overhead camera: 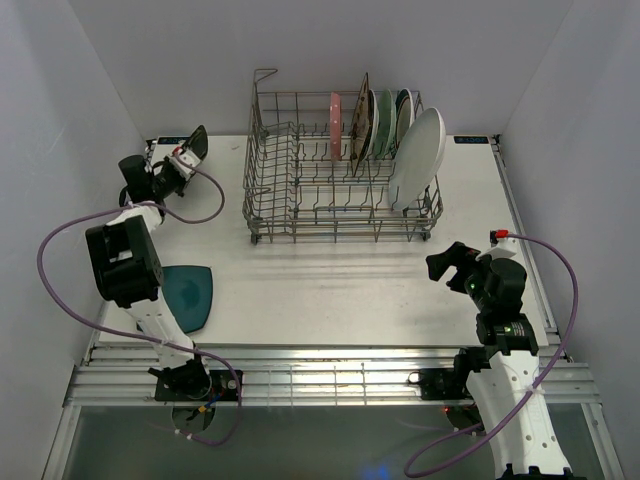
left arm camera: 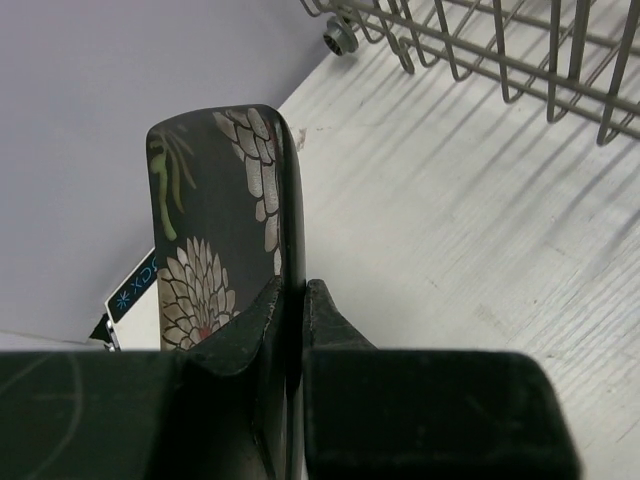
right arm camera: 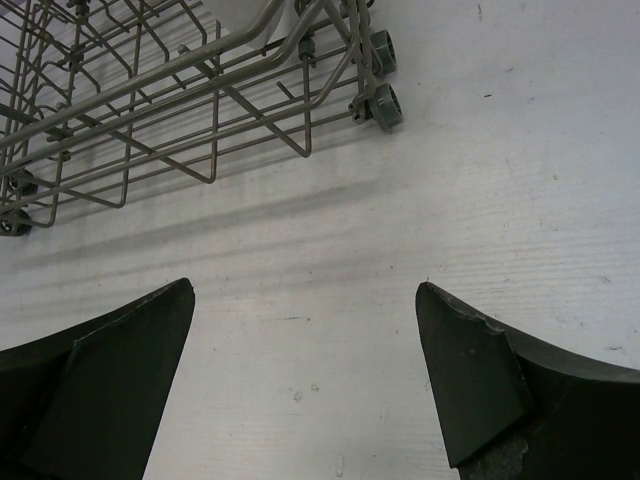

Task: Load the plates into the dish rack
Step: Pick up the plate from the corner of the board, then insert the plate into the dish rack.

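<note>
Overhead view of a white table [overhead camera: 350, 290] with two robot arms mounted at its 6 o'clock edge. The dish rack [overhead camera: 268, 185], a large grey wire basket, sits toward 12 o'clock. Plates stand on edge in a row in its right half: a pink plate [overhead camera: 335, 125], a dark square plate [overhead camera: 362, 115] seen edge-on, pale green-rimmed round plates [overhead camera: 384, 122], and at the 3 o'clock end a large white oval plate [overhead camera: 422, 155] leaning among the tines.

The left gripper [overhead camera: 183, 160] is at 10 o'clock, near the table's far left corner and well apart from the rack. Its jaws are pinched narrow on the rim of a black floral plate [left arm camera: 215, 230], square with cream flowers, which stands upright between the fingers. Whether its lower edge touches the table cannot be told.

A dark teal plate [overhead camera: 190, 295] lies flat on the table at 8 o'clock, partly hidden under the left arm.

The right gripper [right arm camera: 303, 290] hovers at 4 o'clock, near the rack's closest right corner. Its jaws are spread wide and hold nothing, with bare table between them.
</note>
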`<action>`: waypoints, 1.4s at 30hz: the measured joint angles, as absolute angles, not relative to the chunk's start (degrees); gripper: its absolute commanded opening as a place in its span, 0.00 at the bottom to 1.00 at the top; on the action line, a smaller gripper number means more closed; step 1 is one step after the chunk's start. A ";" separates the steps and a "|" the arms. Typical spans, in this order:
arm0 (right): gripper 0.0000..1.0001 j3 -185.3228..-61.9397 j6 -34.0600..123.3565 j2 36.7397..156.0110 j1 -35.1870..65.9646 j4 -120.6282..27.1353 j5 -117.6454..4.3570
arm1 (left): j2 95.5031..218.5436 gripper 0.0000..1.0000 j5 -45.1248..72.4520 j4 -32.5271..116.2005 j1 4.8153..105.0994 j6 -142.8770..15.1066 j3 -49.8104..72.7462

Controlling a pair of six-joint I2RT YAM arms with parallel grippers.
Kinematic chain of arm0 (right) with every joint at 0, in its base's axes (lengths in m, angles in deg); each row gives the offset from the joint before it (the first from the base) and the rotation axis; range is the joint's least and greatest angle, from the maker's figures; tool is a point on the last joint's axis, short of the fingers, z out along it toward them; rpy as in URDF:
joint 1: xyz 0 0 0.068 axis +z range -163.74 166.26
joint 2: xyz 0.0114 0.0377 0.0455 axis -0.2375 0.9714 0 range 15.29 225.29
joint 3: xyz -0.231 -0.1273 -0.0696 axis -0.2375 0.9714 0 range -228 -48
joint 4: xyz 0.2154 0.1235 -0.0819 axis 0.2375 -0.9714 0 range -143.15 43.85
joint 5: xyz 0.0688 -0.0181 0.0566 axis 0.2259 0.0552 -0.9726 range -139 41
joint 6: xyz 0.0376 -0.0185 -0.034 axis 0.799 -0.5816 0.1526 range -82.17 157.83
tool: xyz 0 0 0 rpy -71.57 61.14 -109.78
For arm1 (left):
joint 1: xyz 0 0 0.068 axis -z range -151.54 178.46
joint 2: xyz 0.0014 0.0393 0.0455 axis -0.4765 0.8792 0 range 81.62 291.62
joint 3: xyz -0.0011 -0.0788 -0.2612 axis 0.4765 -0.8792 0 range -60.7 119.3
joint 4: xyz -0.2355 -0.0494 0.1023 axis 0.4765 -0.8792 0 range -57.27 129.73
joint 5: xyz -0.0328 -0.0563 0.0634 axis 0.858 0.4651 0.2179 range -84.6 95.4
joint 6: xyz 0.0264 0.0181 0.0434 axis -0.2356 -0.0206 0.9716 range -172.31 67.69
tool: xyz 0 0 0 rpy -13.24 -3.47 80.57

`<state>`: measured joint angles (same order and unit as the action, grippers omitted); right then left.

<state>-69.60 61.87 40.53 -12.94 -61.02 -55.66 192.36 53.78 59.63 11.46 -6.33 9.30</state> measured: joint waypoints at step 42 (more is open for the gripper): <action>0.97 -68.77 61.84 41.07 -12.94 -61.00 -56.75 | 162.13 0.00 49.26 51.37 18.09 -50.94 24.03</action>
